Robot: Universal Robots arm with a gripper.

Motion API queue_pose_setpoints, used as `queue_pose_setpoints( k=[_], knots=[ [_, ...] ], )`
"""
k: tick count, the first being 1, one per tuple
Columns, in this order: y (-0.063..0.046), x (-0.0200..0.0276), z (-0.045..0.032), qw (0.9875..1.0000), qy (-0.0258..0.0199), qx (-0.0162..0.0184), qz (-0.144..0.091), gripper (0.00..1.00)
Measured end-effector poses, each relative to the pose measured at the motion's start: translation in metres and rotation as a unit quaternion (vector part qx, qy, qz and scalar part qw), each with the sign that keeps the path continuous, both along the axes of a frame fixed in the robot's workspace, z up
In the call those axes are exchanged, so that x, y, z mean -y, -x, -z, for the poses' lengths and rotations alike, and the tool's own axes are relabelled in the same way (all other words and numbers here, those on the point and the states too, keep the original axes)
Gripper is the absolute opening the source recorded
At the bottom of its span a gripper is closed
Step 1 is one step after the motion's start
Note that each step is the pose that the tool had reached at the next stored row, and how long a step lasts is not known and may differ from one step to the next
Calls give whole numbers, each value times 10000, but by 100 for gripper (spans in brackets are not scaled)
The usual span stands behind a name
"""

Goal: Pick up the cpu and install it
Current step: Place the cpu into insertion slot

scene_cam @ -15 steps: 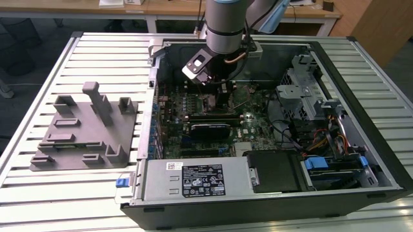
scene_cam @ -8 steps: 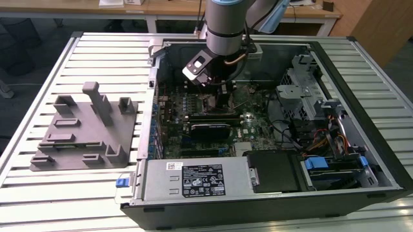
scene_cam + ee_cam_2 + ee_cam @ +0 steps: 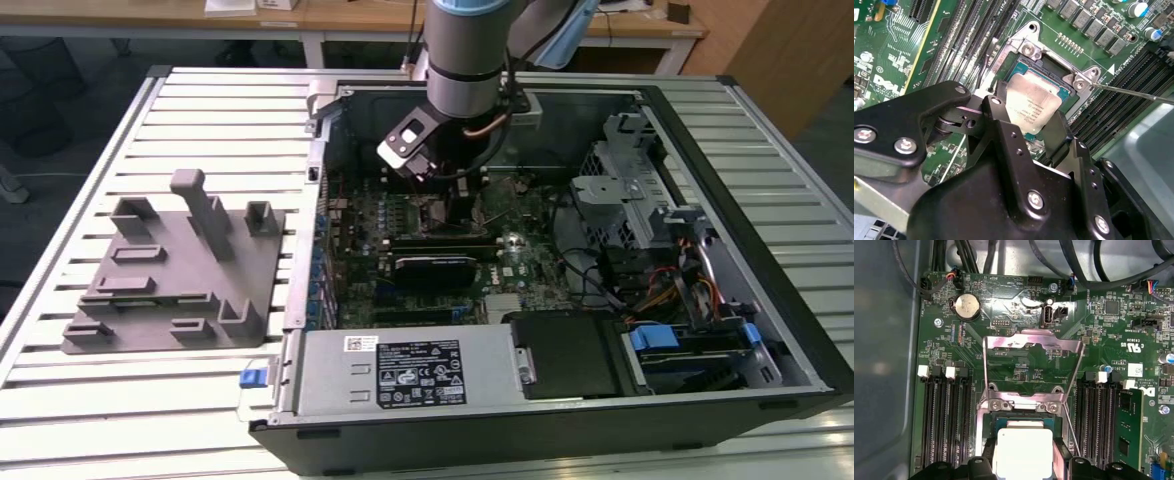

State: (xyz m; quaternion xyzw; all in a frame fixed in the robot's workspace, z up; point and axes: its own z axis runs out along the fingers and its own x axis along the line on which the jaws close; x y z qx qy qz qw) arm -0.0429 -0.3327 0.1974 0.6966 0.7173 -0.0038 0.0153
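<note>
Surface: a slatted metal table (image 3: 160,110) carries an open computer case (image 3: 561,432) lying on its side, with wooden desks (image 3: 347,15) in the background. In both wrist views the gripper (image 3: 1029,120) has its 2 black fingers (image 3: 998,116) set against opposite edges of the cpu (image 3: 1035,100), so the jaws stand clamped on the chip. The cpu, silvery plate uppermost, is directly over the socket (image 3: 1051,67) on the green motherboard (image 3: 1114,340). Whether it rests in the socket or hangs just above it cannot be told. The hinged load plate (image 3: 1019,342) stands open on the far side of the socket from the fingers. A thin metal lever (image 3: 1134,93) runs out from 1 corner of the socket frame. In the first wrist view, banks of black memory slots (image 3: 946,425) flank the socket on both sides. 1 green memory module (image 3: 1128,425) stands in a slot on the side away from the coin cell. That coin cell (image 3: 967,306) sits farther out on the board, well apart from the socket. In the exterior view the arm (image 3: 467,60) reaches down into the case near its far wall. A grey plastic fixture (image 3: 174,270) with upright posts stands on the table at the exterior view's left of the case, well apart from the gripper.
</note>
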Motion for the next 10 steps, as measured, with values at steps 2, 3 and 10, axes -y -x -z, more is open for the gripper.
queue_pose_setpoints(
  k=[2,3,10],
  knots=[
    [0,0,9,10000,-1,0,6,53],
    [-1,0,14,10000,-1,0,9,53],
    [-4,1,41,10000,3,-2,24,53]
  ],
)
